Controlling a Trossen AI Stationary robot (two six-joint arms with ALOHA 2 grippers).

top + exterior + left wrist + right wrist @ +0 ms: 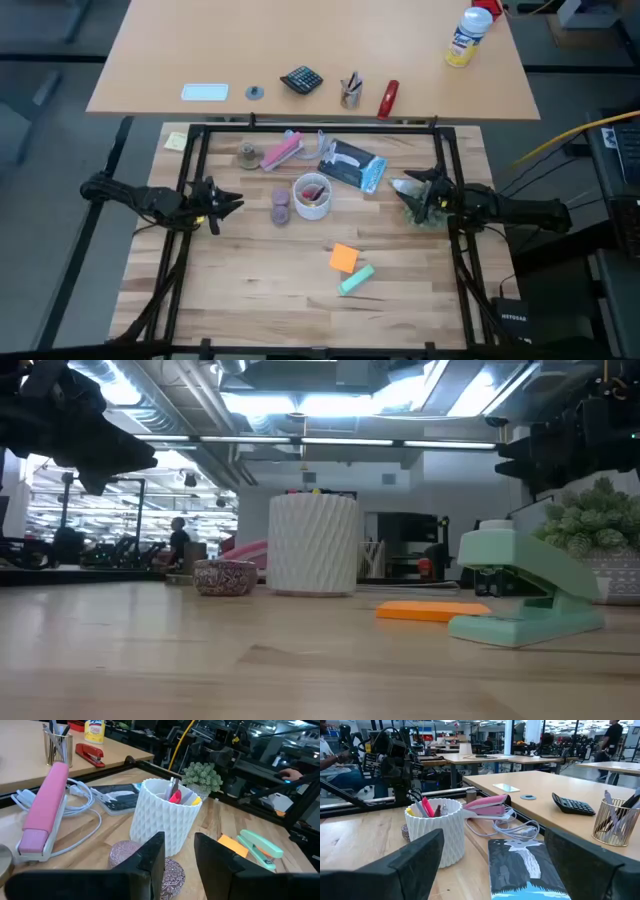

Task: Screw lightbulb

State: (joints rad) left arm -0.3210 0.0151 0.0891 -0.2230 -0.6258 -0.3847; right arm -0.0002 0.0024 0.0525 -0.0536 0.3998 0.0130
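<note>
Two dark grippers hover above the light wooden table [250, 300], one at each side, and neither holds anything, so the job looks to be at its very start: finding and reaching for the bulb. The left gripper [232, 203] hangs just beside the mauve patterned round tin [281, 205] and the white ribbed cylindrical cup [312, 196] of pens. Its fingers [150, 857] stand a narrow gap apart with nothing between them. The right gripper [400, 187] is at the table's right edge, over a small green potted plant [590, 520], with its fingers spread wide and empty. The small white lightbulb cannot be picked out in any view. It may lie hidden among the clutter behind the cup, near the pink stapler [282, 151] and the looped white cord [85, 800], but that is a guess. A round base with an upright socket stands left of the pink stapler. By my reckoning, the next move calls for locating the bulb, bringing opened jaws down around its rounded body and pinching it gently enough not to crush the glass.
</note>
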